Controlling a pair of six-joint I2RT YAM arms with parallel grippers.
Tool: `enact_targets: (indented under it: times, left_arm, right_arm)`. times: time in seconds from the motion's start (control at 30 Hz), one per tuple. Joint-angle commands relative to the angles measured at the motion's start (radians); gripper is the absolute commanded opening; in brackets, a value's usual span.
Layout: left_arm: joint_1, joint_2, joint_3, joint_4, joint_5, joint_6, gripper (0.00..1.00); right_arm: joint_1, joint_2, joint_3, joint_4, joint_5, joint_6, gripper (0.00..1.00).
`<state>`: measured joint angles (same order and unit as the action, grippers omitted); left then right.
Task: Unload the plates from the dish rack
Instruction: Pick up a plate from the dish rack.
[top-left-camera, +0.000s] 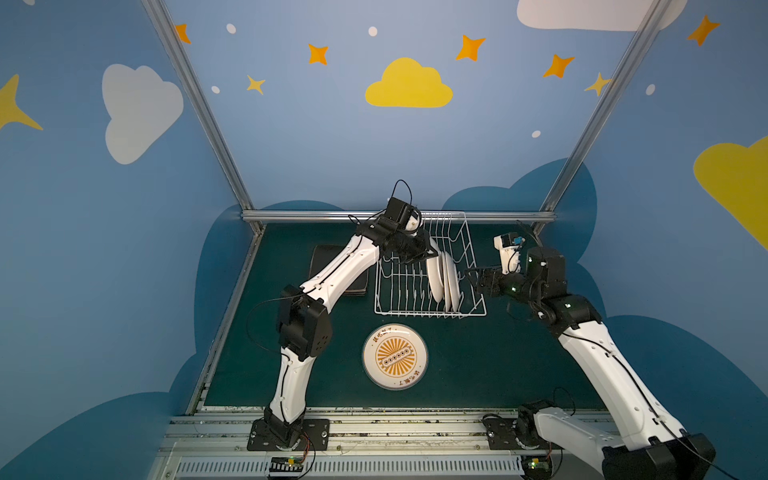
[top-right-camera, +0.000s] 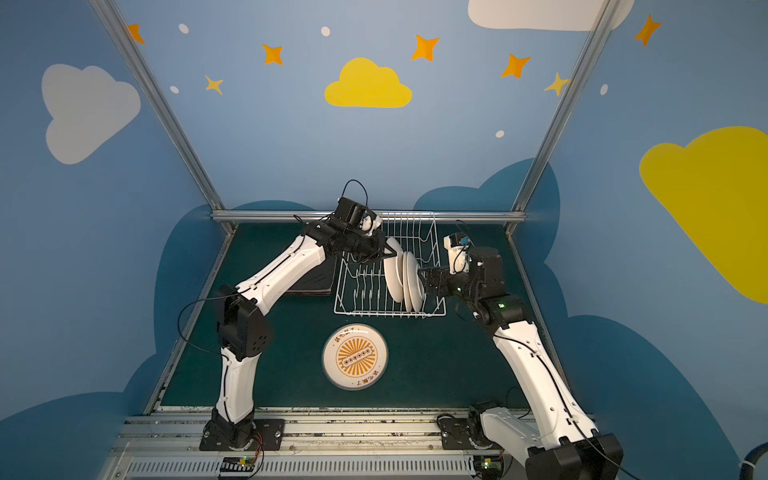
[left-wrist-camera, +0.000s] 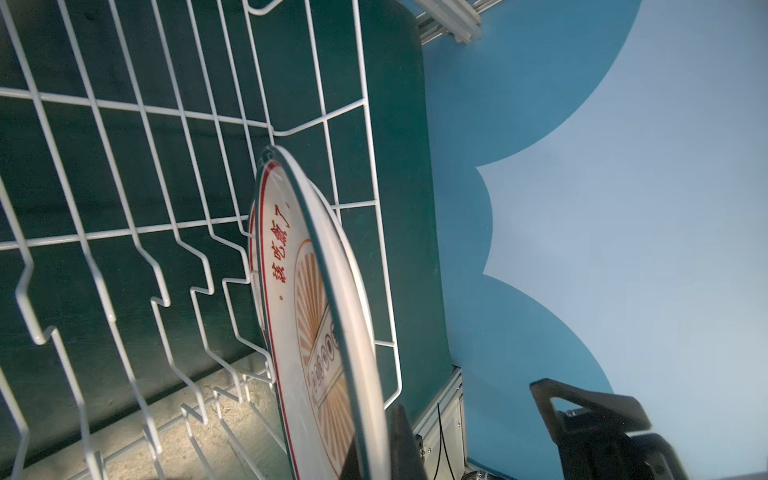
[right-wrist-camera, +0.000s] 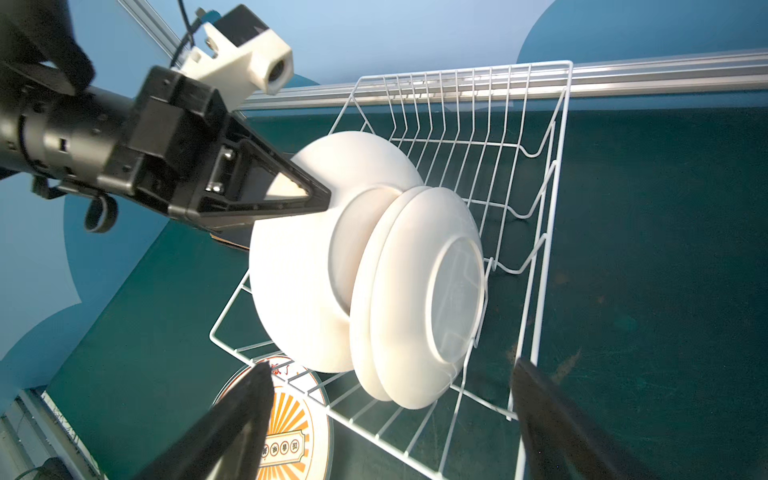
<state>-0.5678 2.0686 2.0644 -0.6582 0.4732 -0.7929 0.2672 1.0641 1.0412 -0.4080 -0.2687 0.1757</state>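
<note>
The left jaws are clamped on the upper rim of a round white plate that stands on edge inside the dish rack. The left wrist view shows its printed face turned toward the rack's empty prongs. Its back leans against two more white plates, nested upright at the rack's end nearest the right arm. Whether its lower edge rests on the wires I cannot tell. On the printed side every slot across to the rack's opposite wall is bare, so there is open room that way, and the left arm reaches in over that empty end.

The right jaws stand wide apart and hold nothing. They sit just outside the rack's sloped side wall, level with the two nested plates, with the wire wall between them and the plates.

The rack's back rim sits close against the aluminium rail. In front of the rack a fourth round plate lies flat, face up with an orange sunburst. It is apart from the front rim, with bare green tabletop around it. Just beside the rack's empty end, dark rounded-square plates lie stacked flat, partly under the left forearm.
</note>
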Motion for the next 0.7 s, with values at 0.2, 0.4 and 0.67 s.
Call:
enact_targets:
  times: [0.2, 0.4, 0.67]
  left_arm:
    - [0.019, -0.098, -0.006, -0.035, -0.103, 0.09, 0.03]
    - [0.021, -0.121, 0.018, -0.058, -0.135, 0.121, 0.03]
    - [0.024, -0.147, 0.036, -0.038, -0.133, 0.138, 0.03]
  right_arm:
    - [-0.003, -0.027, 0.002, 0.012, 0.019, 0.031, 0.89]
    - [-0.003, -0.017, 0.019, 0.003, 0.031, 0.057, 0.92]
    - [-0.003, -0.01, 0.039, -0.003, 0.042, 0.089, 0.91]
